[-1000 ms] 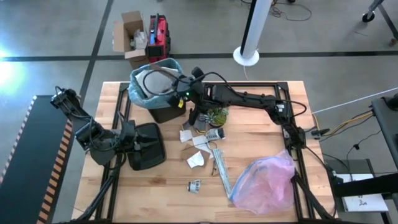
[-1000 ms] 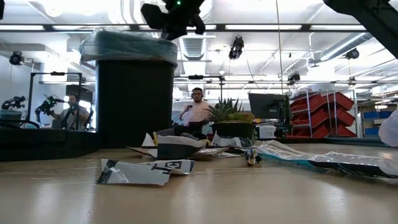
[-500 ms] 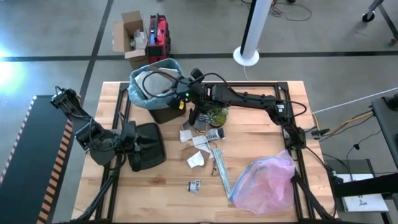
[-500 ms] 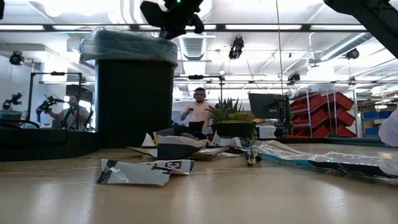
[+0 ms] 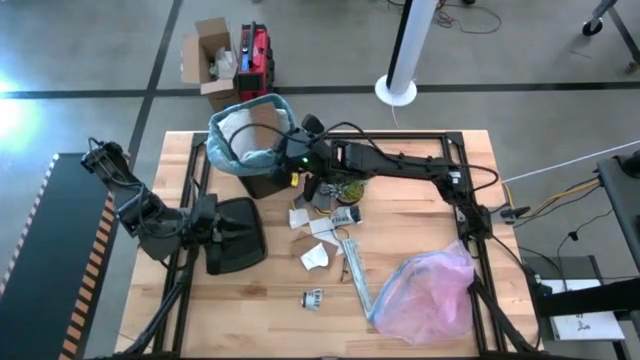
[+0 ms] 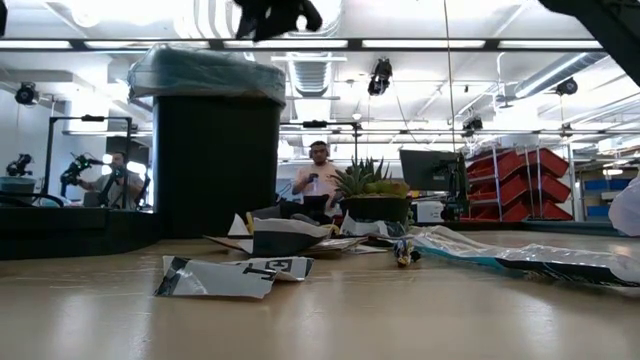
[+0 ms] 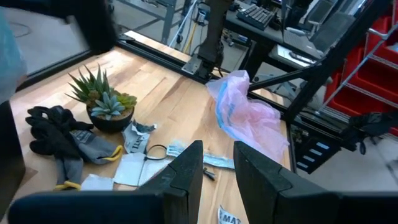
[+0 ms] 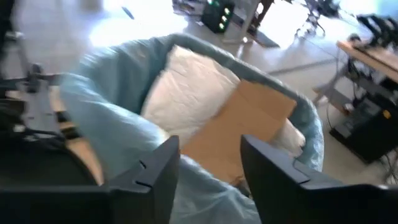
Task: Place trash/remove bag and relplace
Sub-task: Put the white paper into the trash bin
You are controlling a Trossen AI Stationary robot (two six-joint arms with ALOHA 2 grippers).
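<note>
Under the right gripper [image 5: 292, 158] stands the bin [image 5: 262, 180], dark-walled, lined with the bag [image 5: 222, 150], light blue-teal, its edge folded out over the rim. Gripper hangs just above the bin mouth at the side nearest the plant; in the right wrist view its fingers [image 8: 155, 171] stand apart with nothing between them. Below them, inside the bag [image 8: 99, 134], lie a white sheet [image 8: 189, 87] and a brown paper [image 8: 239, 121], touching. Low view shows the bin [image 6: 215, 165] upright with the gripper [image 6: 272, 14] above its rim.

Pink bag [image 5: 425, 290] lies well apart from this gripper, at the table's near right; the table [image 5: 420, 200] is pale wood.

Lid [image 5: 235, 232], dark, lies flat just beside the left gripper [image 5: 212, 235], which is raised over the table's left, well apart from the bin. Left wrist view shows its fingers [image 7: 186, 174] narrowly parted, holding nothing.

Plant [image 5: 349, 186], green in a dark pot, stands near the right gripper, beside the bin. Gloves [image 7: 59, 134], dark, lie touching the pot [image 7: 109, 121].

Trash [image 5: 318, 240] on the table: white and brown scraps between plant and pink bag, near the right gripper; one small scrap [image 5: 314, 297] farther off toward the near edge

Beyond the table, low view: a person [image 6: 318, 180] behind the plant
</note>
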